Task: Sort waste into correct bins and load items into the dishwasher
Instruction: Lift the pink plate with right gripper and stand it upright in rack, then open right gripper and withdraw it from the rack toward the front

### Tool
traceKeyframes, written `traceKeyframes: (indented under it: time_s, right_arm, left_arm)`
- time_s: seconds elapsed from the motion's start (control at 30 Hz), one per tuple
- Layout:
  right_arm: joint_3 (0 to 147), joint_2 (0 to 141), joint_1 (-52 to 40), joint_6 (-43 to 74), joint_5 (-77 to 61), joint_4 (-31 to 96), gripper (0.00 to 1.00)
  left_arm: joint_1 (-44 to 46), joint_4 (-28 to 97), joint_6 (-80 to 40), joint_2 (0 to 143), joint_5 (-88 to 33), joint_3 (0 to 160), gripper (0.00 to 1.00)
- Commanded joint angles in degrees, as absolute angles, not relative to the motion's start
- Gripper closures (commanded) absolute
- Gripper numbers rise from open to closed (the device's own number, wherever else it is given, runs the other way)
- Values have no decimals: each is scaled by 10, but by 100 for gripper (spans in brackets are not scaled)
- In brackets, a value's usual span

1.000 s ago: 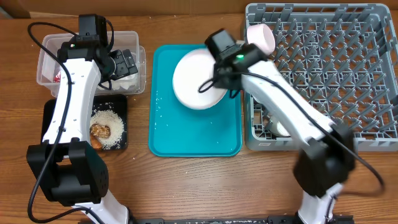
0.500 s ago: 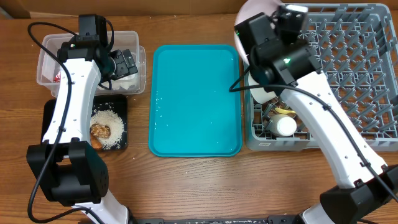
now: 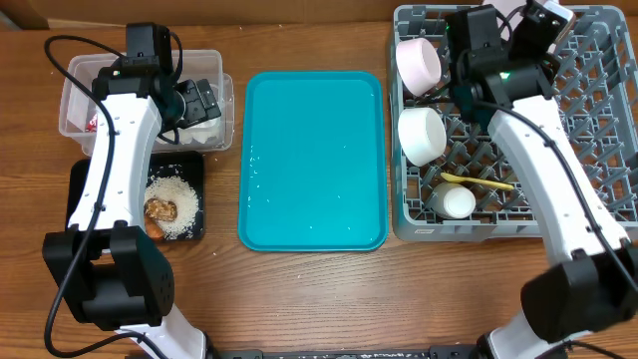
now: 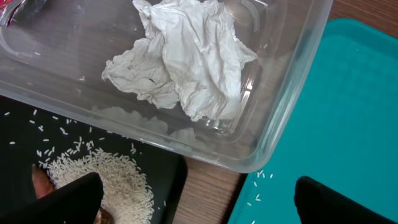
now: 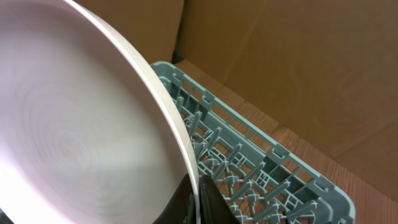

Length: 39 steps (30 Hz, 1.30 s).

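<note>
While you scan the overhead view, the round pale-pink plate (image 3: 504, 9) shows only as a sliver at upper right, behind the right gripper (image 3: 513, 28) over the grey pegged plastic rack (image 3: 598, 150). Left wrist: the left gripper (image 4: 199, 202) is spread above the crumpled white napkin (image 4: 186, 56). Right wrist: jaws pinch the plate's rim; it stands edge-on, cropped left.

bright, even light from above; shadows on the table (image 3: 299, 289) are soft and short. small rice grains dot the teal tray (image 3: 312, 160). in the left wrist view the tub (image 4: 283, 106) wall carries pale glare, the napkin (image 4: 186, 62) is sharp. close to the right wrist lens the plate (image 5: 74, 137) is smeared and washed out; the rack (image 5: 249, 168) behind is crisper.
</note>
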<state>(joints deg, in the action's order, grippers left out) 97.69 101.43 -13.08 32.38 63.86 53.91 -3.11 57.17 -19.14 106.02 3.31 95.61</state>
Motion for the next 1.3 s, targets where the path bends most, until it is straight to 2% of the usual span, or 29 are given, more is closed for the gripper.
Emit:
traceKeyframes:
  time_s: [0.0, 0.23, 0.5, 0.53, 0.57, 0.6, 0.63, 0.7, 0.87, 1.07, 1.27]
  right_arm:
    - [971, 1051, -124, 330, 642, 526, 96]
    - [971, 1115, -114, 330, 639, 523, 96]
    - [971, 1153, -114, 330, 573, 523, 95]
    - [971, 1153, -114, 330, 568, 523, 90]
    - [971, 1153, -114, 330, 569, 523, 71]
    - [971, 1152, -114, 330, 569, 524, 32]
    - [972, 1150, -114, 330, 569, 529, 13]
    - [976, 1143, -115, 330, 568, 546, 0]
    - [1003, 1094, -122, 330, 527, 612, 0]
    - [1016, 967, -136, 324, 428, 682, 0]
    - [1017, 803, -171, 152, 231, 704, 0]
  left_arm:
    - [-32, 570, -182, 1056, 40, 966, 0]
    - [-32, 570, -182, 1056, 40, 966, 0]
    - [-32, 570, -182, 1056, 40, 966, 0]
    - [-32, 569, -182, 1056, 40, 966, 0]
    - [-32, 570, -182, 1056, 40, 966, 0]
    - [-32, 569, -182, 1056, 40, 966, 0]
    - [-32, 570, -182, 1056, 40, 966, 0]
    - [-32, 570, -182, 1056, 40, 966, 0]
    - [-32, 569, -182, 1056, 40, 966, 0]
    - [-32, 569, -182, 1056, 40, 966, 0]
    - [-32, 570, -182, 1056, 40, 966, 0]
